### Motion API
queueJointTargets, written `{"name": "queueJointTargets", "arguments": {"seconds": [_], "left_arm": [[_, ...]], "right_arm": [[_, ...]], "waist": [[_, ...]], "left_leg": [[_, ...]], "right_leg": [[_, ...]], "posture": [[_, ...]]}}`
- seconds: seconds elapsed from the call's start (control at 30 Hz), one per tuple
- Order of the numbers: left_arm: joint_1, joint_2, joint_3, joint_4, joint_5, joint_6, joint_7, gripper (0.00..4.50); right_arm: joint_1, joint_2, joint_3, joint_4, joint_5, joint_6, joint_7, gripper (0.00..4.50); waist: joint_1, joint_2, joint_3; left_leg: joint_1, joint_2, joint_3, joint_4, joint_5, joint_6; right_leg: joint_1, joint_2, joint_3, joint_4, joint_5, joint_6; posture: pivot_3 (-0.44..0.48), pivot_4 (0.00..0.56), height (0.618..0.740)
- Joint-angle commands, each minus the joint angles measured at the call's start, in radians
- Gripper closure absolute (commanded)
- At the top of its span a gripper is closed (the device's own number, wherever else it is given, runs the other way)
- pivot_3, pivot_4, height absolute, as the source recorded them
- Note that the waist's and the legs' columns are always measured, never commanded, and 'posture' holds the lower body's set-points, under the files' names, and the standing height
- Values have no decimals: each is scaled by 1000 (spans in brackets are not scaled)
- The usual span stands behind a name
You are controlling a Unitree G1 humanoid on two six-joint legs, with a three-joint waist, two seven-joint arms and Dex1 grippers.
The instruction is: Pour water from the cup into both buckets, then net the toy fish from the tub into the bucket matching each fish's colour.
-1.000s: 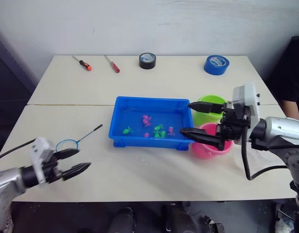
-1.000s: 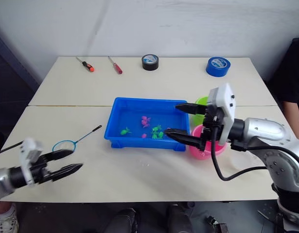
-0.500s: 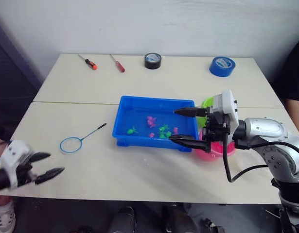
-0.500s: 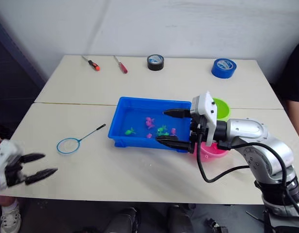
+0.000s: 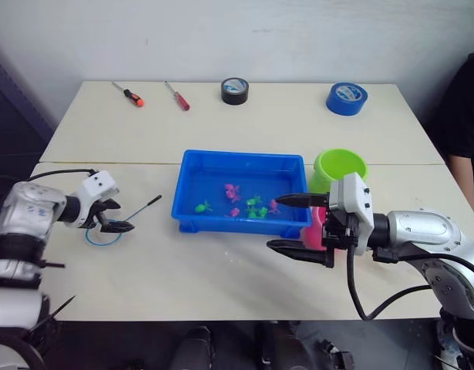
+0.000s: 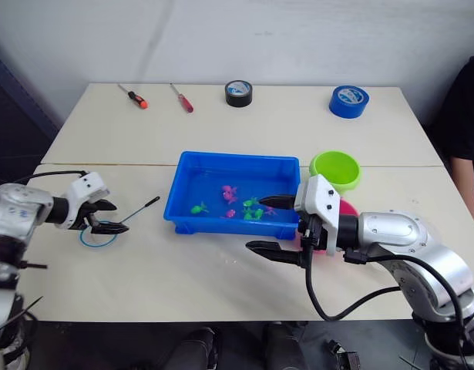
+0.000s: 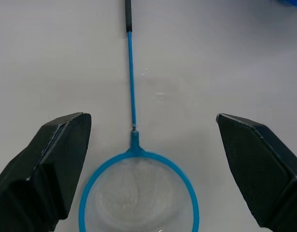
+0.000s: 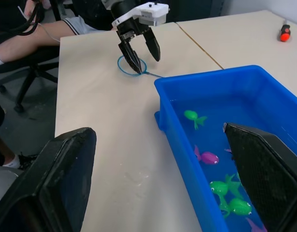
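Net [image 7: 137, 185] lies flat on table [image 5: 221, 277], well left of blue tub [image 5: 238, 163], handle angled toward it. Left gripper [image 5: 118, 216] now hangs directly over the hoop, fingers spread wide, holding nothing; 0.5 s ago it was off the table's near-left edge. Judgement: net pickup is imminent. Right gripper [image 6: 271, 225], wide open and empty, has come down slightly by the tub's near-right corner. Toy fish [image 5: 253, 206] sit in tub water; lime green bucket [image 5: 338, 167] is just right of the tub.

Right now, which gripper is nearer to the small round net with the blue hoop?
Left. The left gripper hovers open right over the small round net with the blue hoop, fingers either side. The right gripper is open far across, beside the bright blue plastic tub.
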Motion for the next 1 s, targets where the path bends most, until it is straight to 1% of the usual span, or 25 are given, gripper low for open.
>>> {"name": "queueJointTargets", "arguments": {"seconds": [0.03, 0.17, 0.33, 0.43, 0.47, 0.57, 0.63, 0.7, 0.9, 0.93, 1.0], "left_arm": [[-82, -26, -32, 162, 79, -99, 54, 0], [-140, -79, -41, 292, 119, -160, 104, 0], [-170, -132, -36, 362, 140, -201, 124, 0], [-182, -151, -29, 383, 145, -204, 138, 809], [-183, -155, -28, 388, 147, -207, 144, 1194], [-185, -160, -21, 396, 148, -213, 150, 2565], [-186, -157, -13, 397, 144, -215, 144, 3603], [-189, -148, 1, 397, 134, -217, 134, 4454], [-177, -87, 57, 385, 97, -235, 93, 4483], [-180, -71, 76, 374, 80, -241, 72, 4483], [-190, -43, 116, 323, 33, -272, -13, 4483]], "right_arm": [[17, -11, -37, -62, 13, 8, -28, 27], [36, -5, -54, -89, 11, 18, -73, 27], [72, -16, -81, -124, 25, 39, -108, 27], [87, -25, -97, -139, 44, 52, -111, 0], [91, -27, -100, -142, 49, 54, -113, 0], [98, -31, -109, -149, 57, 58, -114, 0], [103, -38, -115, -155, 61, 61, -111, 0], [106, -46, -120, -159, 64, 63, -108, 0], [94, -78, -130, -154, 92, 67, -93, 0], [84, -91, -134, -146, 97, 67, -80, 0], [61, -119, -142, -126, 105, 66, -49, 0]], "waist": [[1, 0, 0], [5, 0, 0], [20, 0, 0], [31, 0, 0], [35, 0, 0], [40, 0, 0], [39, 0, 0], [37, 0, 0], [28, 0, 0], [25, 0, 0], [20, 0, 0]], "left_leg": [[0, 0, 0, 1, 0, 0], [0, 0, -1, 4, 0, 0], [1, 0, -2, 5, 0, 0], [1, -1, -3, 6, 1, 0], [2, -1, -3, 6, 1, 1], [3, -1, -4, 7, 2, 1], [3, -1, -4, 7, 2, 1], [4, -1, -4, 7, 2, 1], [3, -1, -4, 7, 2, 1], [2, -1, -4, 7, 2, 1], [2, -1, -4, 7, 2, 1]], "right_leg": [[0, 0, 0, 0, 0, 0], [1, 0, 0, 2, 0, 1], [2, 0, -1, 3, 1, 1], [4, -1, -2, 3, 1, 1], [4, -1, -2, 3, 1, 1], [6, -1, -2, 3, 1, 2], [6, -1, -2, 4, 2, 2], [6, -1, -2, 4, 2, 2], [5, -1, -2, 5, 2, 2], [4, -1, -2, 5, 2, 2], [4, -1, -3, 4, 2, 2]], "posture": [[0, 150, 736], [0, 150, 736], [0, 150, 736], [0, 150, 736], [0, 150, 736], [0, 150, 736], [0, 150, 736], [0, 150, 736], [0, 150, 736], [0, 150, 736], [0, 150, 736]]}}
